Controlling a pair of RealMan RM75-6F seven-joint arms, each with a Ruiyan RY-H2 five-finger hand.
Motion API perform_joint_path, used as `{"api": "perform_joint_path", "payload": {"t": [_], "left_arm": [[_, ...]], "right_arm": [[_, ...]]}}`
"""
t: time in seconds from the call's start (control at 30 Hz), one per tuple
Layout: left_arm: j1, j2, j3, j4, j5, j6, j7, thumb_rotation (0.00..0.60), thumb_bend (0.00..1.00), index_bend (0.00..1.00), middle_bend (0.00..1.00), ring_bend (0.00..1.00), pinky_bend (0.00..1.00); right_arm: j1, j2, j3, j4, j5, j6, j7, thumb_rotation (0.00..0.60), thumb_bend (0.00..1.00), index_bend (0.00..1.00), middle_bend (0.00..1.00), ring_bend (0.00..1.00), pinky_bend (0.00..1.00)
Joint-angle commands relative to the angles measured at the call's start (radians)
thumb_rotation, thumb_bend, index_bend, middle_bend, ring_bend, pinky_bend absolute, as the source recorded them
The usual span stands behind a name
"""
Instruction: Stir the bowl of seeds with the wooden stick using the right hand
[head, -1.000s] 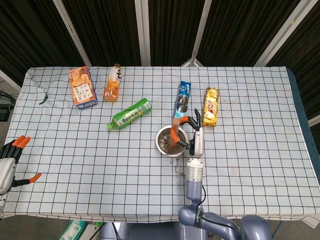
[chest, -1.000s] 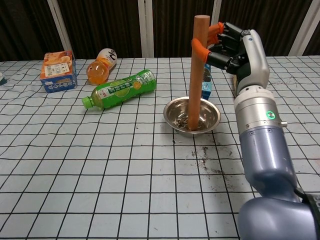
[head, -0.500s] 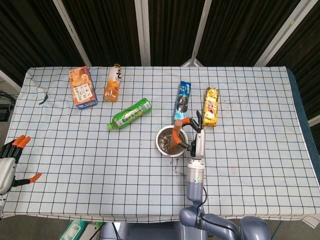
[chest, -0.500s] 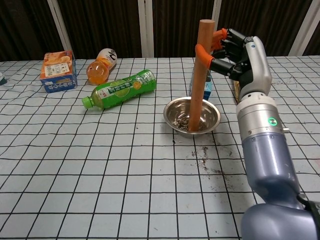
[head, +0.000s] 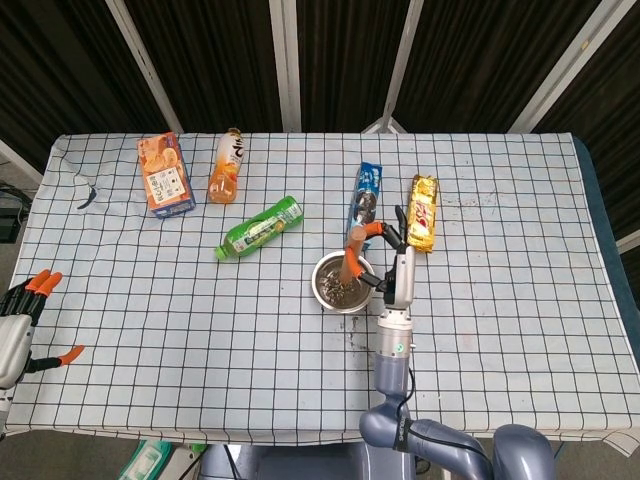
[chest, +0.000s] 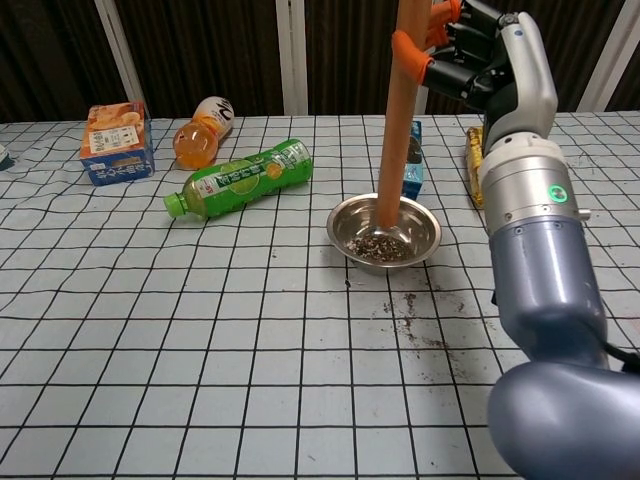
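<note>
A small steel bowl (chest: 424, 238) (head: 322, 275) of dark seeds sits mid-table. The wooden stick (chest: 397, 120) (head: 350, 262) stands almost upright in it, leaning slightly right, its lower end just above the seeds. My right hand (chest: 470, 55) (head: 392, 255) grips the stick near its top, which runs out of the chest view. My left hand (head: 28, 318) hangs off the table's left edge, fingers apart and holding nothing.
Spilled seeds (chest: 412, 308) lie in front of the bowl. A green bottle (chest: 245, 177) lies to its left. An orange bottle (chest: 201, 130) and an orange carton (chest: 115, 142) are at the back left. A blue packet (head: 365, 199) and a yellow packet (head: 423, 212) lie behind the bowl.
My right hand has risen with the stick. The stick's lower end has lifted off the seeds.
</note>
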Motion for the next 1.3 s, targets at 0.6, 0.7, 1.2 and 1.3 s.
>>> {"api": "perform_joint_path", "payload": {"t": [0.6,0.7,1.2,1.3], "left_arm": [[-0.001,0.002,0.002,0.006,0.002,-0.003,-0.011,0.600,0.02,0.00,0.00,0.00,0.00],[-0.001,0.002,0.002,0.006,0.004,-0.002,-0.012,0.600,0.02,0.00,0.00,0.00,0.00],[0.000,0.002,0.003,0.009,0.010,0.002,-0.015,0.600,0.02,0.00,0.00,0.00,0.00],[0.000,0.001,0.004,0.013,0.017,0.006,-0.016,0.600,0.02,0.00,0.00,0.00,0.00]], "right_arm": [[-0.009,-0.071,-0.042,0.141,0.013,-0.022,0.064,0.600,0.70,0.77,0.65,0.51,0.00],[-0.006,-0.071,-0.039,0.141,0.009,-0.018,0.063,0.600,0.70,0.77,0.65,0.51,0.00],[-0.009,0.016,-0.019,0.020,-0.041,0.032,0.009,0.600,0.70,0.77,0.65,0.51,0.00],[-0.024,0.091,-0.010,-0.067,-0.057,0.040,-0.028,0.600,0.70,0.77,0.65,0.51,0.00]]}}
